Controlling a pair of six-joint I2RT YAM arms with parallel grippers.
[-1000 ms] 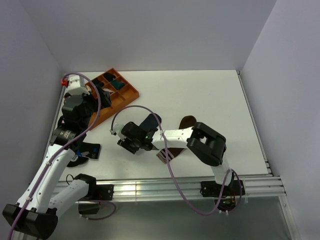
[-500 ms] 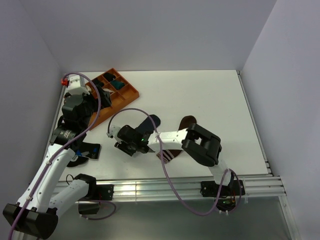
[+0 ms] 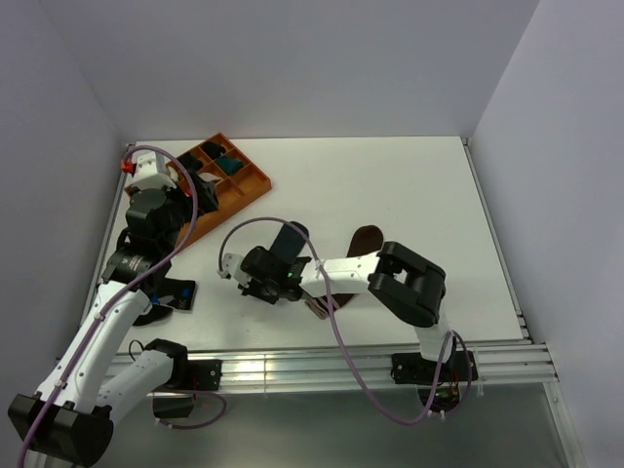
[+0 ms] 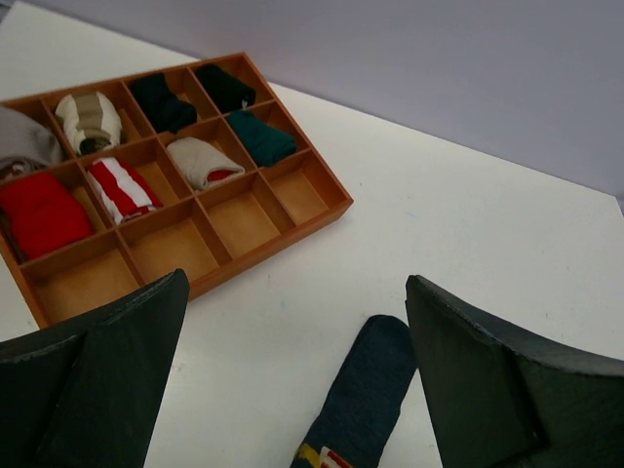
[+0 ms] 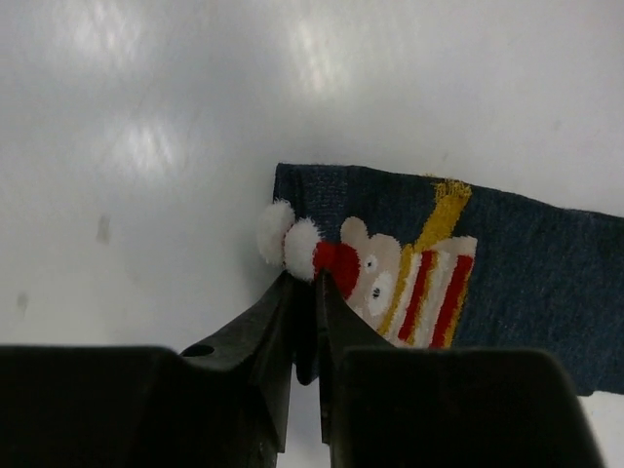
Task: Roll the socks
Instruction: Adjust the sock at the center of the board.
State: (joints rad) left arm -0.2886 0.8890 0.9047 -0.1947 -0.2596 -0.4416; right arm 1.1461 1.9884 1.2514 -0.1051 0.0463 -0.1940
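One navy sock — flat on the desk, mid-left, patterned cuff toward the arms. The right jaws, almost closed, pinch that cuff's edge. One brown sock, just to its right. The left jaws — spread wide, holding nothing, raised near the orange tray.

On the white tabletop lies an orange divided tray; inside it, a red bundle sits beside a red-and-white striped bundle.
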